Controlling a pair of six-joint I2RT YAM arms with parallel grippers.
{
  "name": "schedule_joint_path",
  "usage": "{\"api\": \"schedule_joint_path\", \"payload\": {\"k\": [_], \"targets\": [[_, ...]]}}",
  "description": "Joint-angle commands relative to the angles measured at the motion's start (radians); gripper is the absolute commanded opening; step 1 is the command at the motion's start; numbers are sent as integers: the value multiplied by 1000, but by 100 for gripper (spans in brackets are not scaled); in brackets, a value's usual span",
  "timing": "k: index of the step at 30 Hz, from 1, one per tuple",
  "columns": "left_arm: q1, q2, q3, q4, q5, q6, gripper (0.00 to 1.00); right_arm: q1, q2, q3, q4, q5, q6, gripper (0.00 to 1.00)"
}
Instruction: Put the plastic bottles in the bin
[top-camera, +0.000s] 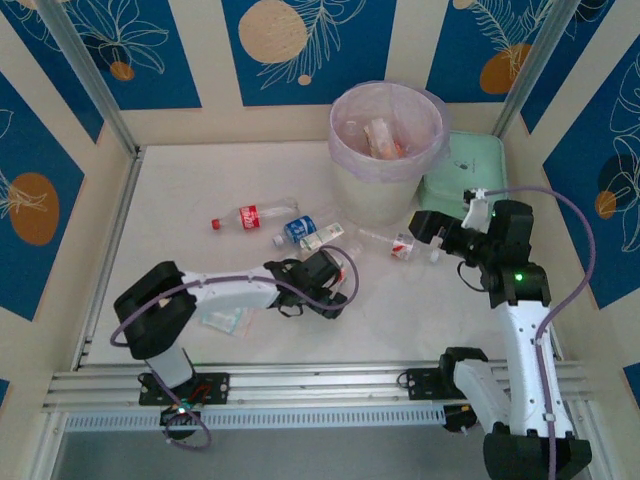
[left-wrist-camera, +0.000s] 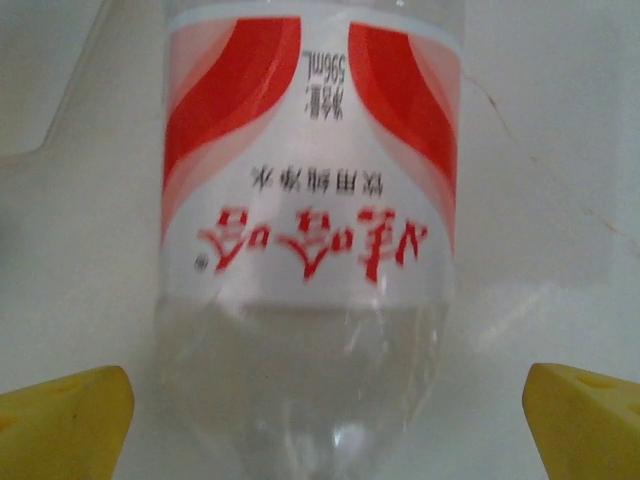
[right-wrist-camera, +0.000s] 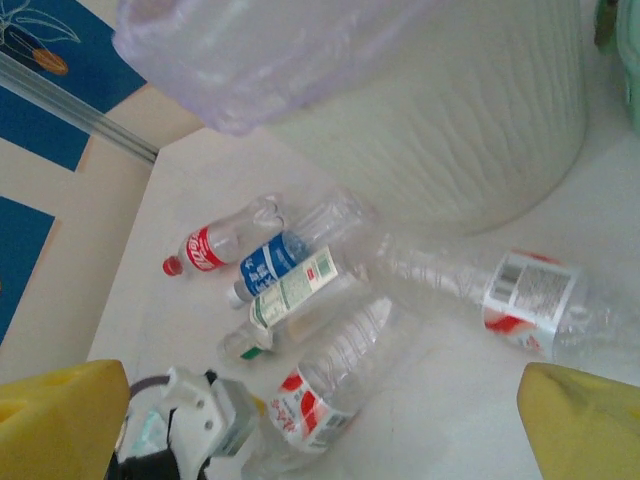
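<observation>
Several plastic bottles lie in front of the bin (top-camera: 385, 150), a cream bucket with a pale pink bag. A clear bottle with a red and white label (left-wrist-camera: 310, 180) lies between the yellow fingers (left-wrist-camera: 65, 420) of my left gripper (left-wrist-camera: 325, 425), which is open around its lower end without touching it. It also appears as the labelled bottle (right-wrist-camera: 320, 400) in the right wrist view. Beyond it lie a red cola bottle (top-camera: 245, 217), a blue-labelled bottle (top-camera: 298, 228) and a green-capped one (right-wrist-camera: 295, 290). Another red-and-white labelled bottle (right-wrist-camera: 525, 295) lies by the bin. My right gripper (top-camera: 418, 232) hovers open above it.
A mint-green square case (top-camera: 462, 170) sits to the right of the bin. A flat clear plastic packet (top-camera: 225, 318) lies under the left arm. Some bottles are inside the bin. Blue-patterned walls enclose the table.
</observation>
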Motion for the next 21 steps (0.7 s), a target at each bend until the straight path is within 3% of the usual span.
{"api": "schedule_joint_path", "payload": {"k": [1, 3, 11, 18, 21], "targets": [[-4, 64, 59, 19, -24, 36, 99, -12, -4, -1, 3, -36, 33, 100], [-4, 93, 85, 5, -24, 38, 94, -12, 1, 6, 15, -44, 43, 100], [-4, 65, 70, 17, 2, -13, 57, -12, 14, -79, 127, -104, 150, 100], [-4, -59, 14, 14, 18, -26, 50, -3, 78, -120, 135, -267, 176, 99], [-4, -164, -90, 201, 107, 4, 50, 23, 137, -117, 139, -350, 174, 100]]}}
